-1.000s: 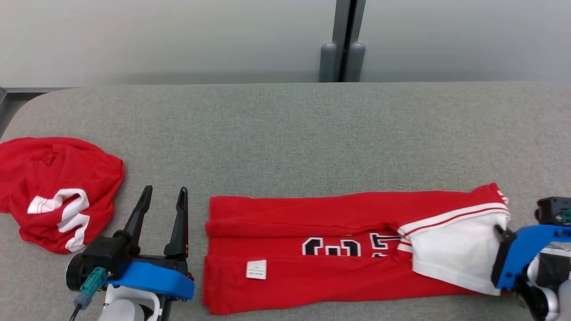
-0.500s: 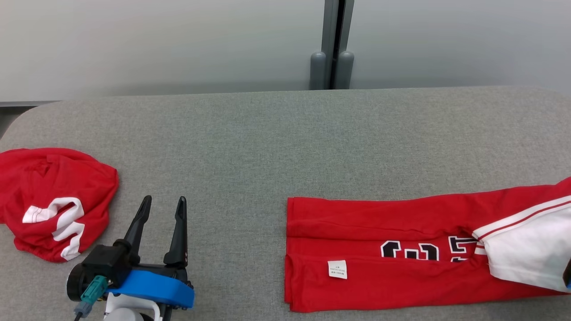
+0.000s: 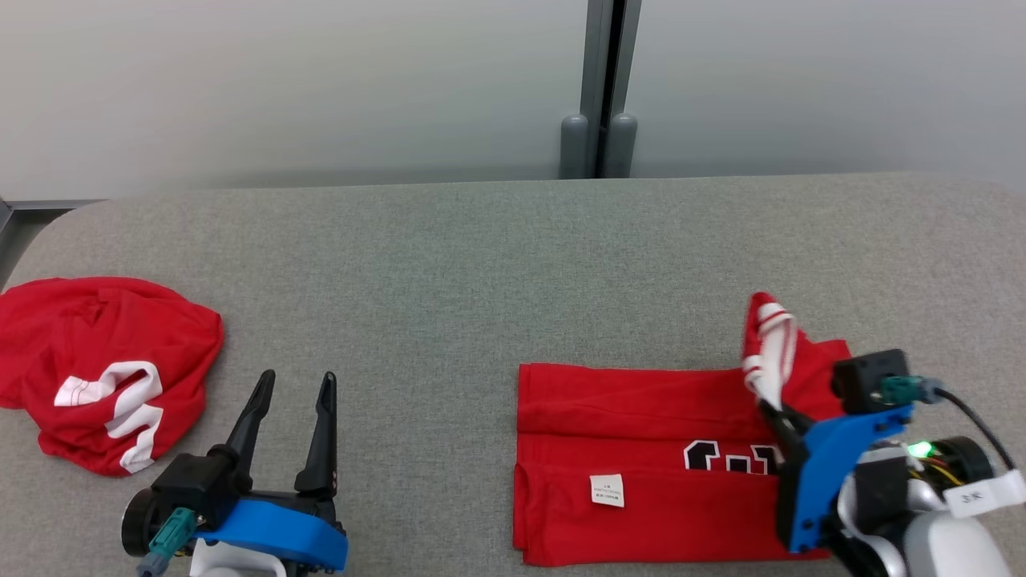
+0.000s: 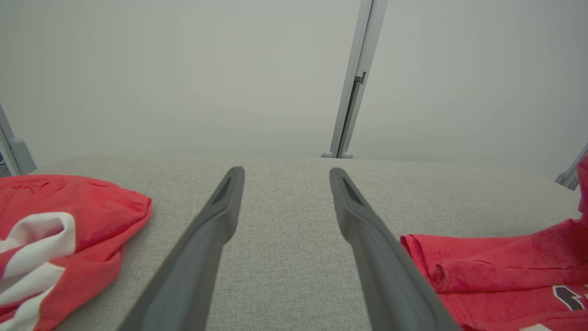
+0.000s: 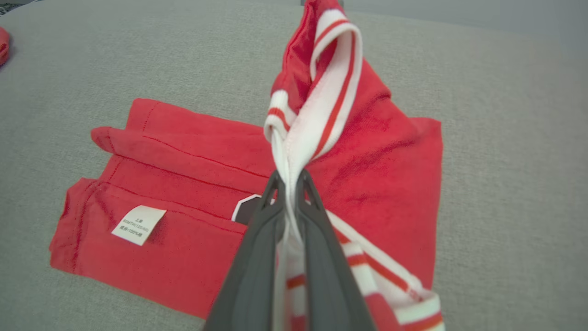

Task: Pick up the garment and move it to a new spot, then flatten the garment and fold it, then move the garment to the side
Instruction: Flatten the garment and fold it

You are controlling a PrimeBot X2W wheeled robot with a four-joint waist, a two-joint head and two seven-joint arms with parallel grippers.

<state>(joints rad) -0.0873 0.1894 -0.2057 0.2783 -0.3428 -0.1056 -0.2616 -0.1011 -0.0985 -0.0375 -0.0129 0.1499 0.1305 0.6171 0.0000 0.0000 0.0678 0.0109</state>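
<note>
The garment [image 3: 641, 465] is a red shirt with black lettering and a white label, lying folded lengthwise at the table's front right. My right gripper [image 3: 777, 413] is shut on its white-and-red striped end [image 3: 769, 340] and holds that end up above the shirt's right part. In the right wrist view the striped cloth [image 5: 317, 87] rises from between my closed fingers [image 5: 257, 257], with the rest of the garment [image 5: 183, 184] flat below. My left gripper [image 3: 292, 385] stands open at the front left with nothing between its fingers [image 4: 216, 220]; the garment's left edge [image 4: 496, 262] lies to its right.
A second red garment with white trim [image 3: 104, 361] lies crumpled at the table's left edge, also in the left wrist view [image 4: 69, 220]. The grey fabric table [image 3: 481, 264] runs back to a pale wall with a grey post [image 3: 599, 88].
The garment first slid to the right across the table. Then my right gripper lifted its striped end and carried it leftward over the shirt. My left gripper stayed put and open.
</note>
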